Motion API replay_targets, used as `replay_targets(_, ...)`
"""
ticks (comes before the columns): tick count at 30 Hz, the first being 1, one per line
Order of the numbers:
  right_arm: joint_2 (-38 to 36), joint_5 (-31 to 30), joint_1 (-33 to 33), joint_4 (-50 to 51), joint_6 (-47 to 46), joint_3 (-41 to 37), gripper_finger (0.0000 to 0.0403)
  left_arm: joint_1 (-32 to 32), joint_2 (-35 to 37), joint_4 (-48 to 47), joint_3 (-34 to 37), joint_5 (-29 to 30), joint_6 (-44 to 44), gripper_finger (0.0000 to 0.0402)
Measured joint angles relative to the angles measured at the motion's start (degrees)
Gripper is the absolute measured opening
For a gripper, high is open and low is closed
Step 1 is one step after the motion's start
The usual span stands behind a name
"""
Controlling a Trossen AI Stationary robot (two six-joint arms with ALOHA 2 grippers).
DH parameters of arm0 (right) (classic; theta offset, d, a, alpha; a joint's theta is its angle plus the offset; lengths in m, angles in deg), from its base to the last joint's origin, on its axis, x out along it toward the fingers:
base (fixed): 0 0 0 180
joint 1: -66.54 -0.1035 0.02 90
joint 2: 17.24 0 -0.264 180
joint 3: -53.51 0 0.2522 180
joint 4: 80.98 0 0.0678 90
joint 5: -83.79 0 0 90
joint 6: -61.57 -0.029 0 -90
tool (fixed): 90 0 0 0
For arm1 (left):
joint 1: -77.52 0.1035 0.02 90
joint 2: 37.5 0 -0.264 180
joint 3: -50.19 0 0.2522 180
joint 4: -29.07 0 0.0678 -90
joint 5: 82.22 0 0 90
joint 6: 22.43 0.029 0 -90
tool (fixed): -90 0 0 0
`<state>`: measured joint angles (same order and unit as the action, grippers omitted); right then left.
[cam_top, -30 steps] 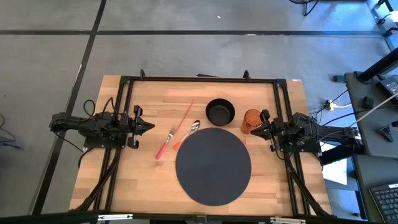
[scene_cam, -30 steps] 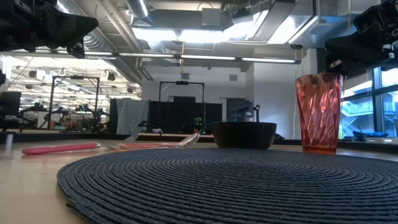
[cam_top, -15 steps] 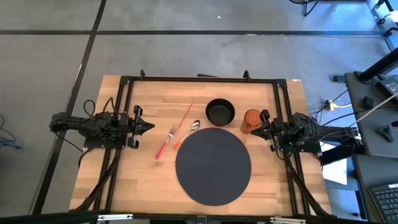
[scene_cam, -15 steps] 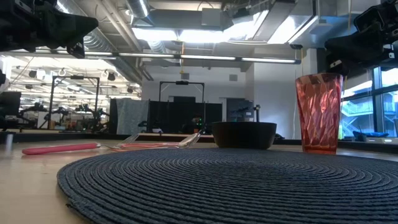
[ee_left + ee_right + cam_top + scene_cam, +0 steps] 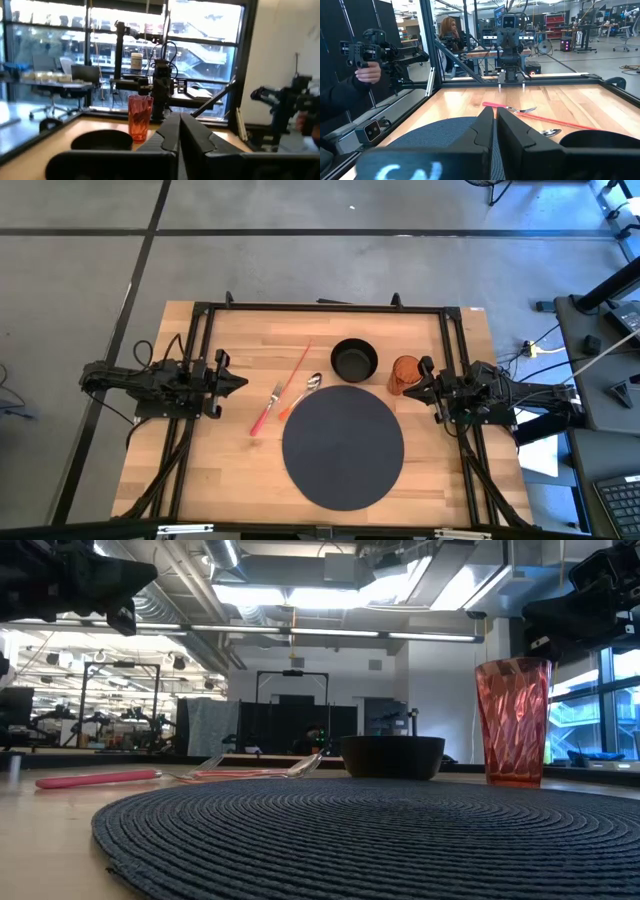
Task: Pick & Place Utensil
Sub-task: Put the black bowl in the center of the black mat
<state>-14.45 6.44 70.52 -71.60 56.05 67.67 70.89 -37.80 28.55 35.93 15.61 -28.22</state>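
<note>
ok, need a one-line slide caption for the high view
Both arms parked at the table's sides, left gripper and right gripper shut and empty; fork, spoon, bowl, cup beside round placemat.

A fork with a pink plastic handle and metal tines (image 5: 268,408) lies flat on the wooden table, well to the left of the round dark woven placemat (image 5: 343,445), tines pointing toward the table's far edge. A spoon with an orange-ended handle and a shiny metal bowl (image 5: 297,385) lies flat just beyond the placemat's upper-left rim. Its handle runs slantwise down to the left, close beside the mat's rim.
</note>
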Motion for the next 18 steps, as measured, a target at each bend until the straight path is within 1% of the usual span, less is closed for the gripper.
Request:
replay_targets(2, -0.01, 0.00, 0.00, 0.00, -0.02, 0.00, 0.0023, 0.00, 0.00, 0.19, 0.00, 0.22, -3.05, 0.0004)
replay_targets(6, -0.02, -0.01, 0.00, 0.00, -0.02, 0.01, 0.0023, 0.00, 0.00, 0.23, 0.00, 2.90, -5.47, 0.0004)
replay_targets(15, -0.01, -0.01, 0.00, 0.01, -0.02, 0.01, 0.0023, 0.00, 0.00, 0.27, 0.00, 3.20, -1.12, 0.0004)
replay_targets(18, -0.02, 0.00, 0.00, 0.02, -0.02, 0.02, 0.0023, 0.00, 0.00, 0.26, 0.01, 3.21, -0.95, 0.0004)
